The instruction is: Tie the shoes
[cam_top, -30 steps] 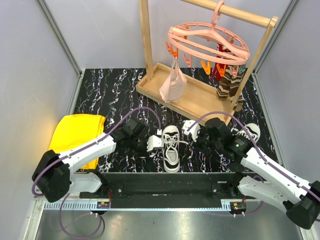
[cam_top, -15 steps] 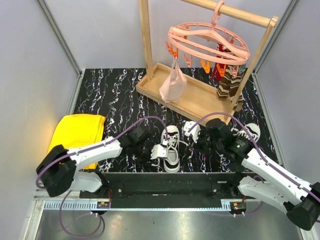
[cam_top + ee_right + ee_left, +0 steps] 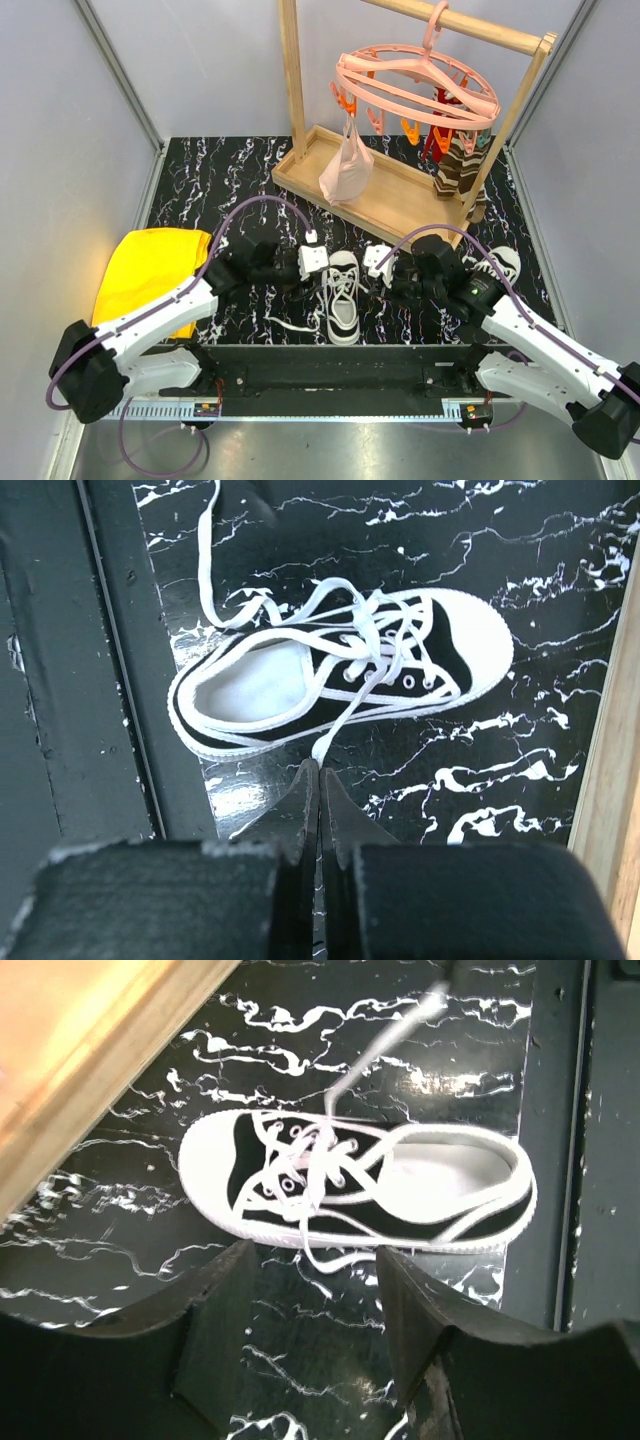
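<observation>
Top view: a white-and-black sneaker [image 3: 342, 300] is lying on the black marbled surface [image 3: 200, 180] between the arms, with a loose lace [image 3: 292, 323] trailing left. A second sneaker [image 3: 503, 262] is sitting partly hidden by the right arm.

Left wrist view: the left end effector [image 3: 315, 1260] is hovering spread and empty beside the sneaker [image 3: 350, 1185].

Right wrist view: the right end effector [image 3: 319, 775] is pressing together, apparently pinching a taut lace [image 3: 335, 725] by its tip. No knot is showing, so nearly all the tying is remaining

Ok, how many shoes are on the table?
2. The centre shoe lies mid-front between the arms; the right shoe sits far right, partly hidden behind the right arm.
</observation>
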{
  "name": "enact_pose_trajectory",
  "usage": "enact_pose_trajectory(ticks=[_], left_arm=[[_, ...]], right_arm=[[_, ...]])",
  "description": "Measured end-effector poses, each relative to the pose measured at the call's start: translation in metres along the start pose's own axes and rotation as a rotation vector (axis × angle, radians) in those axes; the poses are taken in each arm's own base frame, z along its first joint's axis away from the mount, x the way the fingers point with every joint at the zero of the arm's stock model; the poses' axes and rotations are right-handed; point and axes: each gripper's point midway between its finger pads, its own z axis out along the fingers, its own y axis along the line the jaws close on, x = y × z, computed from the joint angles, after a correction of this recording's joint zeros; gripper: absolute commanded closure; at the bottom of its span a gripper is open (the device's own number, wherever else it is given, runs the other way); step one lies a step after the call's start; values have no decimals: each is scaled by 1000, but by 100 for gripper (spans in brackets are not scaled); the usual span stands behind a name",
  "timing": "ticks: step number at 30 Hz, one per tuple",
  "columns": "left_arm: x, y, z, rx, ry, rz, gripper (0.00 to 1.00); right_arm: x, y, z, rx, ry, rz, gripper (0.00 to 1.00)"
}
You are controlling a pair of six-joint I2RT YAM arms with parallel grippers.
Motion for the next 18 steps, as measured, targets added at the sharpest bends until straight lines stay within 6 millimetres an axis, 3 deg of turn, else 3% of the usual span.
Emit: enact_pose_trajectory(ticks=[7, 11, 18], left_arm=[[-3, 8, 20, 19, -20, -98, 44], [-17, 11, 34, 38, -57, -77, 44], [-37, -6, 51, 114, -111, 52, 47]], right_arm=[[-8, 5, -5, -16, -39, -24, 100], [-9, 7, -5, -33, -45, -23, 100], [-10, 9, 2, -51, -46, 13, 100]])
